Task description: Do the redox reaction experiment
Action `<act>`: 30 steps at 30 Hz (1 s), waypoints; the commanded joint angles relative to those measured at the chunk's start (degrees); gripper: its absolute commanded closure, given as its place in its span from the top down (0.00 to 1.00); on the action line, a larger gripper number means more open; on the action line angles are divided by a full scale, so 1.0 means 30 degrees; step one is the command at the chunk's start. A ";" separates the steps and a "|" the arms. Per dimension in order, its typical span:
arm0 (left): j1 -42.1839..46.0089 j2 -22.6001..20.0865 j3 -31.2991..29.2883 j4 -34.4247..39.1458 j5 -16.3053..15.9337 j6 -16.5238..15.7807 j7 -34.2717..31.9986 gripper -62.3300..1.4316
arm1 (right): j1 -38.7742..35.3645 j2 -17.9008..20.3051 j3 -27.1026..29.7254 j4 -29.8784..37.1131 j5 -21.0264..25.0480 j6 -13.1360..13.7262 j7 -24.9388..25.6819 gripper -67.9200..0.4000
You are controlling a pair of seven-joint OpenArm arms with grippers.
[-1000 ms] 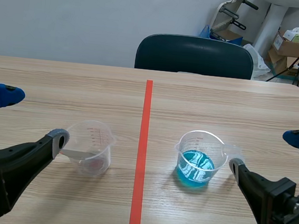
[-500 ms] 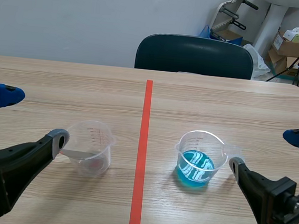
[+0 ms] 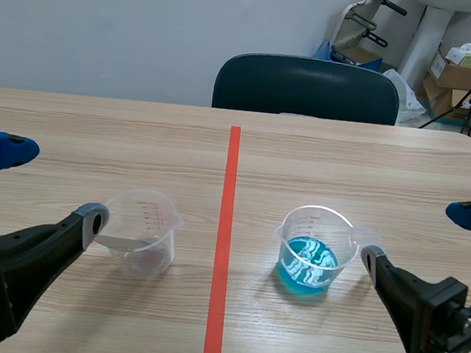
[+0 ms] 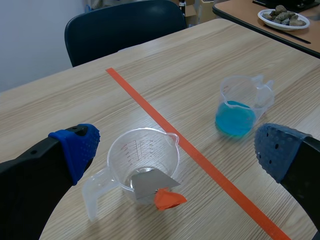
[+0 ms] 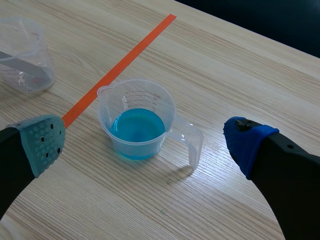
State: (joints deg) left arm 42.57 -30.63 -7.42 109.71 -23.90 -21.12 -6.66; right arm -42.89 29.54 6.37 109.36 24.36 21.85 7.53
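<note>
A clear measuring cup with blue liquid (image 3: 312, 251) (image 5: 138, 120) (image 4: 240, 107) stands right of the orange tape line. Left of the line, a second clear measuring cup (image 3: 140, 232) (image 4: 143, 166) (image 5: 22, 55) holds a grey metal strip with an orange-red end (image 4: 155, 189). My left gripper (image 3: 47, 179) (image 4: 175, 150) hangs open, its fingers wide apart on either side of the strip's cup. Also open, my right gripper (image 3: 422, 236) (image 5: 145, 137) has the blue liquid cup ahead between its fingers. Neither touches a cup.
A dark chair (image 3: 307, 87) stands at the table's far edge. Boxes and equipment (image 3: 463, 65) sit behind at the right. A plate of stones (image 4: 282, 15) rests on another table.
</note>
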 commanded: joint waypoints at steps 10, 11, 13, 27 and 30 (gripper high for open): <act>0.0138 0.0044 0.0102 0.0197 -0.0102 0.0000 -0.0080 1.00 | 0.0539 0.0146 -0.0102 0.0321 -0.0087 0.0233 0.0248 1.00; 0.0146 0.0036 0.0102 0.0197 -0.0102 0.0007 -0.0036 1.00 | 0.0772 0.0146 -0.0313 0.0321 -0.0291 0.0233 0.0182 1.00; 0.0146 0.0029 0.0066 0.0197 -0.0095 0.0131 0.0036 1.00 | 0.1341 0.0146 -0.0867 0.0313 -0.0692 0.0386 0.0102 1.00; 0.4095 -0.3126 -0.3912 0.0204 -0.2076 0.0488 -0.3045 1.00 | 0.7191 0.0153 -0.6484 -0.0051 -0.2732 0.1246 -0.0590 1.00; 0.5362 -0.4051 -0.5049 0.0204 -0.2572 0.0481 -0.3490 1.00 | 0.8961 0.0153 -0.8058 -0.0772 -0.2856 0.1625 -0.0765 1.00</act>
State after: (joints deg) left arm 58.08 -42.41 -22.68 109.71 -30.74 -19.59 -15.84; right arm -17.26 29.54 -17.87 107.72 15.68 26.33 4.82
